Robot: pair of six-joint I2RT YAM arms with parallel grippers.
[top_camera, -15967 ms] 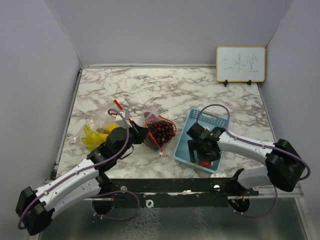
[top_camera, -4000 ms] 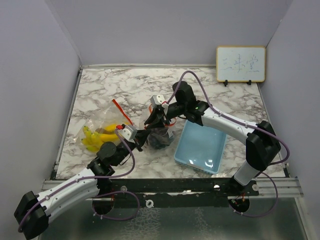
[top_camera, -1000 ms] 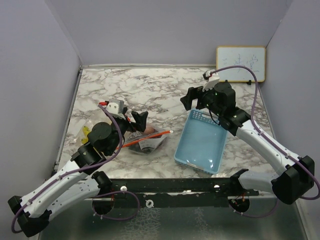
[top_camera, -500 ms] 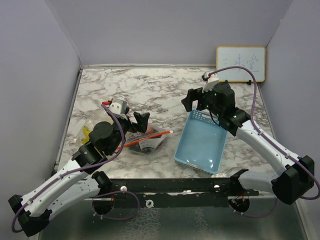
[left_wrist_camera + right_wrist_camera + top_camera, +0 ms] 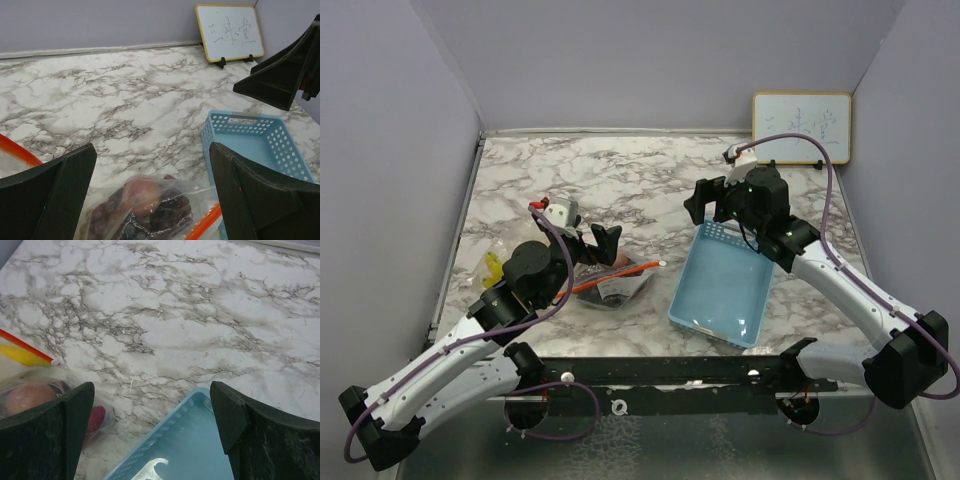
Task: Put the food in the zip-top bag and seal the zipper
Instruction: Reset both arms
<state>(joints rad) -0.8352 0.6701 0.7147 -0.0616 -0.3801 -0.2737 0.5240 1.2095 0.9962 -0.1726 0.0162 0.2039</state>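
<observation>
Looking at dark grapes (image 5: 610, 292) packed inside a clear zip bag (image 5: 638, 283), flat on the marble table (image 5: 620, 180) just left of the blue basket (image 5: 720, 290). Can also spot a small reddish round fruit (image 5: 137, 192) on top of the grapes in the left wrist view, plus a magenta piece (image 5: 95, 417) right beside it from the right wrist view, all of it behind the plastic. Orange-red zipper strip (image 5: 615, 277) running diagonally across the bag, one end pointing at the basket; honestly can't tell whether pressed shut or not. Found the bananas (image 5: 492, 268) further left, near the table edge, mostly hidden behind the left arm and apart from the grape bag; no way of telling if wrapped in plastic of their own. Got the left gripper (image 5: 595, 243) up over the far side of the bag, fingers (image 5: 50, 200) spread wide, gripping nothing. Got the right gripper (image 5: 710, 200) raised above the far left corner of the basket, well apart from the bag, fingers (image 5: 260, 440) likewise wide apart and holding nothing. Further back, a small whiteboard (image 5: 801, 128) with blue scribbles, propped at the far right corner of the table against the wall.
</observation>
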